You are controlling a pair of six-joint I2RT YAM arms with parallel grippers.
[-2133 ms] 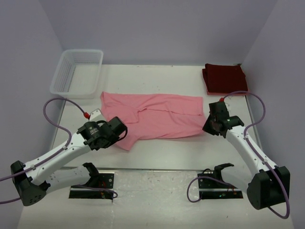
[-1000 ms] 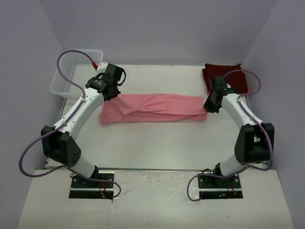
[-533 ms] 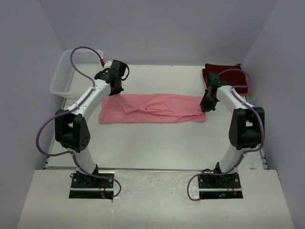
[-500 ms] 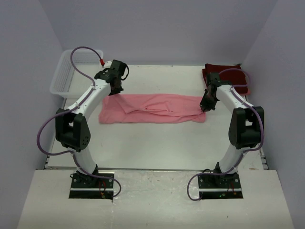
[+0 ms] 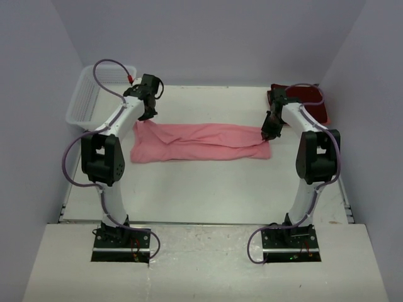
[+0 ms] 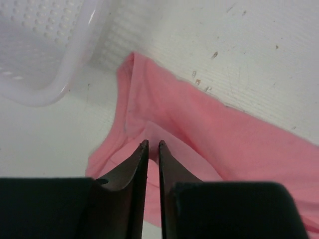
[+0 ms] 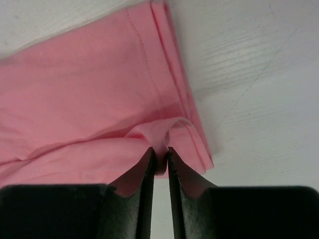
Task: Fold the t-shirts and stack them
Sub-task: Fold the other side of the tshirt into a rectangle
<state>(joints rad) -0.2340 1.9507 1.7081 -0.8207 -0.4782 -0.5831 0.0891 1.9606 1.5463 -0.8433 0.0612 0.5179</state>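
Observation:
The pink t-shirt lies across the middle of the table as a long band folded lengthwise. My left gripper hovers over its far left corner. In the left wrist view the left gripper has its jaws a narrow slit apart, with a raised fold of the pink cloth still between them. My right gripper is at the shirt's far right end. In the right wrist view the right gripper has a raised ridge of the pink t-shirt caught between its jaws. The folded maroon t-shirt sits at the back right.
A white lattice basket stands at the back left corner, and its rim is close to the left gripper. Both arms are stretched far back over the table. Purple cables loop above each arm.
Both grippers carried the pink shirt's near edge to the far edge, halving it into a narrow band. The cloth is still raised at the grippers. The left jaws have parted slightly.

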